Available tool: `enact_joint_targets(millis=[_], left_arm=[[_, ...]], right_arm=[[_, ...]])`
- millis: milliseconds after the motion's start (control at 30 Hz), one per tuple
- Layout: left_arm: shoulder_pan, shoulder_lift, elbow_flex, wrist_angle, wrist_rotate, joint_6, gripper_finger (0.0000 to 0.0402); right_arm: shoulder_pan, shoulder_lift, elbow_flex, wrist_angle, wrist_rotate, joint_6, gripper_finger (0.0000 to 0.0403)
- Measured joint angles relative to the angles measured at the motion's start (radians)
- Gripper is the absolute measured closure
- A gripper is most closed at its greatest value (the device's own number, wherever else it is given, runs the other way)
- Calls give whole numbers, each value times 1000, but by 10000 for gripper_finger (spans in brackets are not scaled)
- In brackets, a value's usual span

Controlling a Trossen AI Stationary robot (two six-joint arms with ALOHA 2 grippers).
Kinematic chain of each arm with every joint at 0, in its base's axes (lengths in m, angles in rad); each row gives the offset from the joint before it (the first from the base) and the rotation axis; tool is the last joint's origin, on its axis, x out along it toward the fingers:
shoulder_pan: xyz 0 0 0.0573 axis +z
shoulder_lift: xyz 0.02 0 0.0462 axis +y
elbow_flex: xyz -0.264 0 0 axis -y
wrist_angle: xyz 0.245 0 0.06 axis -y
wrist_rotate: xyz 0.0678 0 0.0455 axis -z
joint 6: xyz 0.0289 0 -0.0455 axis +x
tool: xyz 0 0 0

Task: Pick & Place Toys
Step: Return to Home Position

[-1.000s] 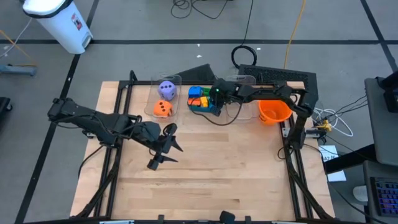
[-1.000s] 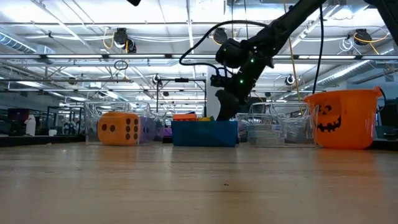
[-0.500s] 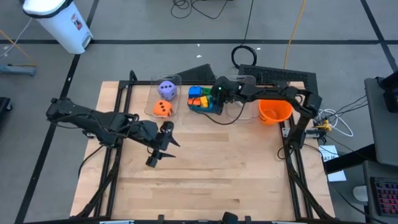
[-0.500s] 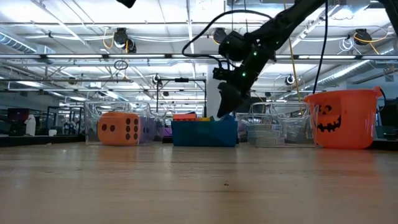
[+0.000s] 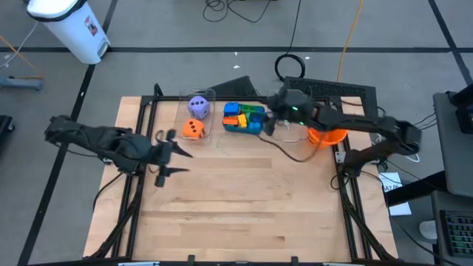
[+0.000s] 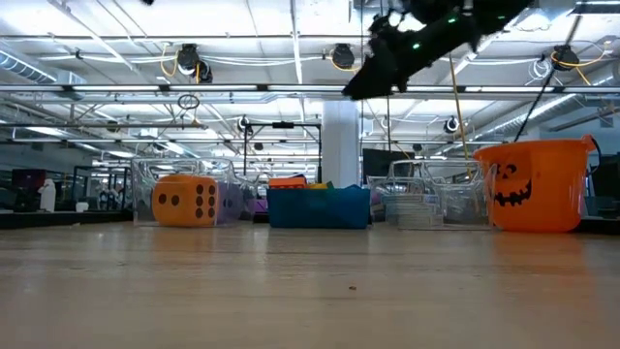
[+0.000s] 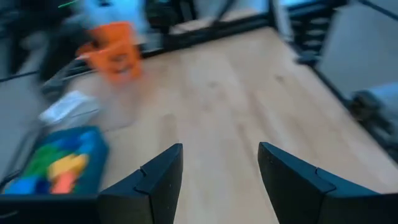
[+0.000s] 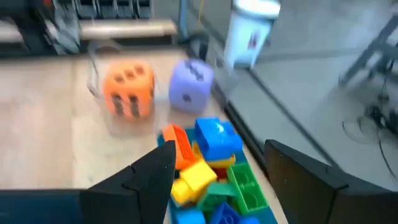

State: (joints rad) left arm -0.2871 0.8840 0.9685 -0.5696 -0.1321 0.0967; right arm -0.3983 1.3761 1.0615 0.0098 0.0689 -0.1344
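The multicoloured plastic building bricks (image 8: 214, 140), heaped in the teal tray (image 6: 320, 208) at the table's (image 5: 244, 207) far edge, are mostly masked by its wall in the low view but revealed between the spread, empty fingers of the right gripper (image 8: 217, 155), while the left gripper (image 7: 221, 149), near the left edge, is spread too.

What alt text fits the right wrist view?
The right end effector, open and empty, looks down on a heap of coloured bricks. Beyond them an orange die and a purple die sit side by side.
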Motion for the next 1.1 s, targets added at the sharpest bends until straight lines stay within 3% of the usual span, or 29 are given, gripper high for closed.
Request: enact_joint_targets(millis=[167,433,567,800,967,1100], left_arm=[[-42,-209,-177,72,-143,-54,188],[-62,-533,-453,324,-168,6,188],[-61,-640,-561,400,-229,51,188],[-55,-730,-705,593,-288,132,188],[-24,-743,-727,590,-285,105,188],[-2,-743,-738,571,-210,99,188]], right_arm=[[37,-224,-197,164,5,22,176],[47,-597,-403,165,8,75,183],[48,-759,-501,165,5,113,185],[71,-964,-671,162,5,149,188],[112,-1042,-751,165,5,150,192],[145,-1082,-802,164,5,150,197]])
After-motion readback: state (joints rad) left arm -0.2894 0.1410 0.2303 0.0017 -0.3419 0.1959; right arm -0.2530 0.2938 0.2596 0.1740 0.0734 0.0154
